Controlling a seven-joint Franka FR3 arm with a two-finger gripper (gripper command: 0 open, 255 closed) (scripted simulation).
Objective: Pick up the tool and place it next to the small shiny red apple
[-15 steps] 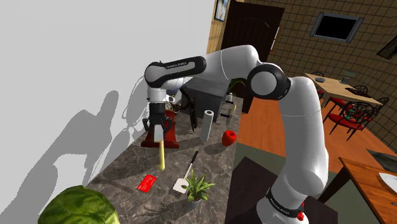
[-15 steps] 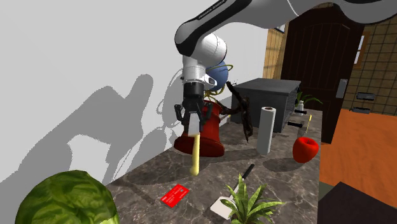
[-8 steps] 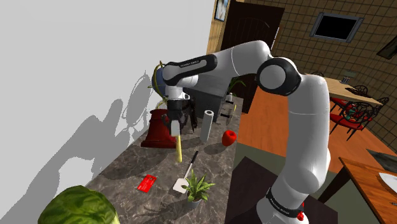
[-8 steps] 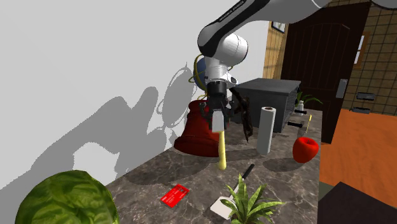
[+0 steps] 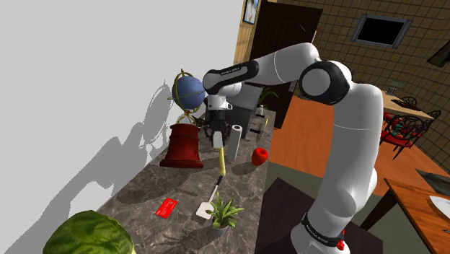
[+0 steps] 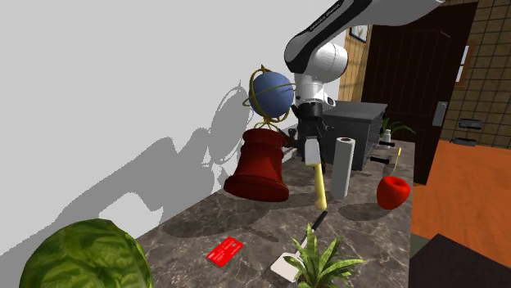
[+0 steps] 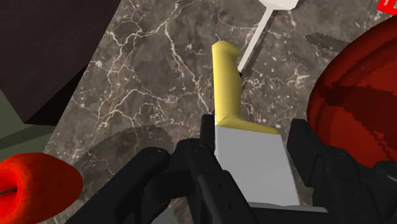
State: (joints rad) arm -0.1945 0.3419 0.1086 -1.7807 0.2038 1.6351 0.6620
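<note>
Clamped the gripper point(image 7: 251, 145) on a knife point(image 7: 226, 89), black fingers pressed against either side of the flat grey blade. Hung blade up in the air, yellow handle pointing down at the dark marble counter point(image 5: 144, 189) and touching nothing. Held between a dark red bell-shaped pot point(image 5: 183, 146) on the shoulder view's left and an upright white paper roll point(image 5: 236, 142) just beside it on the right. Stood over the far half of the counter, with a blue globe point(image 5: 189, 91) on a brass stand behind the pot and a grey box point(image 6: 354, 121) against the far wall. Rested on the counter, a small shiny red apple point(image 5: 259, 156), right of the paper roll and so apart from the knife, roll between the two. Lay under the handle's tip and a little nearer, a spatula point(image 5: 210, 198), black handle aimed towards the knife and white blade at the near end. Touched or nearly touched that white blade, a small green plant point(image 5: 225, 213) at the counter's near right edge. Lay flat left of the spatula, a red card point(image 5: 166, 208). Bulged at the near left corner, a leafy green cabbage point(image 5: 90, 234). Threw grey shadows of arm, pot and globe on the plain white wall to the left.
</note>
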